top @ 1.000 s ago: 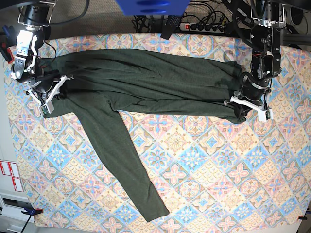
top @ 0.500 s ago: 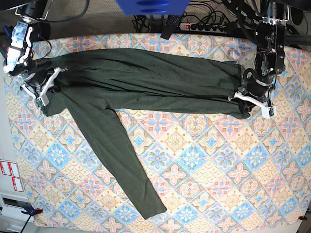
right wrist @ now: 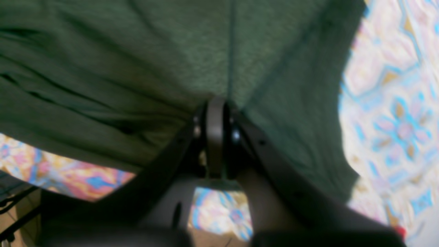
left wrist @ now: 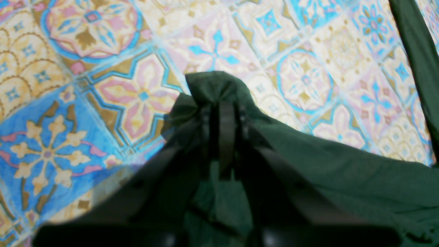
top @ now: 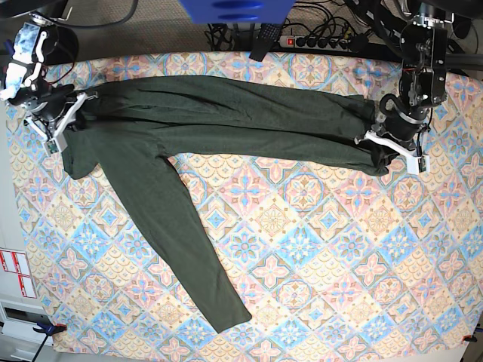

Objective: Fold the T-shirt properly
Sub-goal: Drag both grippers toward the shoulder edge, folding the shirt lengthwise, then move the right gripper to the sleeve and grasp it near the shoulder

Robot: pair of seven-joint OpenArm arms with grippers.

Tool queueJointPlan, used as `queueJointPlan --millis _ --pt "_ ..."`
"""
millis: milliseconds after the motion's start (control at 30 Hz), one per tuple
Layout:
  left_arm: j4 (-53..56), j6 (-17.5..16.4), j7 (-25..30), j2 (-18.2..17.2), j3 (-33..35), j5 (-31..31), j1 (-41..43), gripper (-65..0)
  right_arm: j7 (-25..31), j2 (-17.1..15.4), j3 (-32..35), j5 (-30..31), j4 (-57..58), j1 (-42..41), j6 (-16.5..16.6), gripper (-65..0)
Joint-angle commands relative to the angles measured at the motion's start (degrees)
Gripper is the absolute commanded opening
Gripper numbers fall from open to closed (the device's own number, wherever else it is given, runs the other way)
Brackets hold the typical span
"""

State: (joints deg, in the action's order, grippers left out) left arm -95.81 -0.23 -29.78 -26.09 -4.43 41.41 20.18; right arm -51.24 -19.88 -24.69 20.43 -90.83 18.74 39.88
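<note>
T-shirt (top: 226, 124) stretched between both tools, left tool (top: 385, 148) and right tool (top: 62, 121) each clamped on its hem edge, patterned cloth (top: 339, 264) below, one sleeve trailing

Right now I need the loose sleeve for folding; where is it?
In the base view, the T-shirt's loose sleeve trails from the left shoulder diagonally toward the patterned cloth's lower middle.

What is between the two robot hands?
In the base view, the green shirt stretches between the left gripper and right gripper, over the patterned cloth.
</note>
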Motion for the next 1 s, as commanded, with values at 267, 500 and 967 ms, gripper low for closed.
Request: queueJointPlan --millis 267,500,967 --pt "-0.67 -0.08 1.16 -2.53 -0.10 -0.13 1.57 -65.0 0.74 -1.09 -1.29 0.28 -0.73 0.82 0.12 -65.0" --pt "-0.50 -0.08 -4.81 -2.53 -0.10 -0.13 1.66 -65.0 0.74 -1.09 -1.29 0.28 -0.29 0.82 0.12 -64.5" --pt "-4.01 0.01 -9.65 -2.35 -0.63 0.48 1.66 -33.1 0.74 -0.91 -4.72 0.19 -1.00 0.73 0.12 -53.9"
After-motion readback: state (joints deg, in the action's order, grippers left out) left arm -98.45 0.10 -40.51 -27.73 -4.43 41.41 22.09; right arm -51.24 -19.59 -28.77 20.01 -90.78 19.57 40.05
